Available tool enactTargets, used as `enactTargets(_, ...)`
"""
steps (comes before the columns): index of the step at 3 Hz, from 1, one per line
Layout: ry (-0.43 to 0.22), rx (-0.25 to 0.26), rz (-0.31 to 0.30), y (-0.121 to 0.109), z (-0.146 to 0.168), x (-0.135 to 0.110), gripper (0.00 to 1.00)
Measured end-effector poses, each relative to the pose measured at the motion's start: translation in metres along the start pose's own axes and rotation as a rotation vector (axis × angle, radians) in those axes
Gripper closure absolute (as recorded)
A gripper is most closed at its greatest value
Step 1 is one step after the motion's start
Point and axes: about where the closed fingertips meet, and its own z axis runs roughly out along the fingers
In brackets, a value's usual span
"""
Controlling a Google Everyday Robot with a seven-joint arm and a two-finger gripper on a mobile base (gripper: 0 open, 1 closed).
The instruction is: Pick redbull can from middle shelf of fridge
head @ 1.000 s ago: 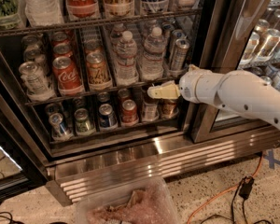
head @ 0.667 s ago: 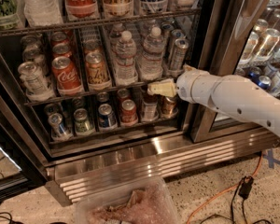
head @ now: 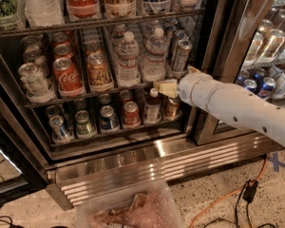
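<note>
Camera view: the gripper point(head: 165, 87), pale and wedge-shaped on the end of the white arm point(head: 237, 109), hangs at the front rail of the middle shelf point(head: 85, 95), inside the open fridge point(head: 133, 167). Whether it is open or closed cannot be told; nothing is seen in its grasp. The redbull can point(head: 182, 55) stands upright on that shelf, above and slightly right of the gripper, apart from it. Two water bottles point(head: 128, 56) stand up and to the gripper's left, a Coca-Cola can point(head: 66, 75) farther left. A small capped bottle point(head: 153, 106) sits just below the gripper.
</note>
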Motion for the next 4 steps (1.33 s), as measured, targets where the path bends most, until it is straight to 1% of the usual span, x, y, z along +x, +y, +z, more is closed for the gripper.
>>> enactTargets(1,-0.009,0.068,0.015,-0.015,-0.003,0.002,0.25)
enactTargets(2,-0.029,0.12,0.016,-0.024,-0.005,-0.002,0.33)
enactTargets(3,-0.059,0.16,0.007,-0.028,0.007,-0.011,0.41)
enactTargets(4,-0.061,0.162,0.009,-0.027,0.015,-0.011,0.42)
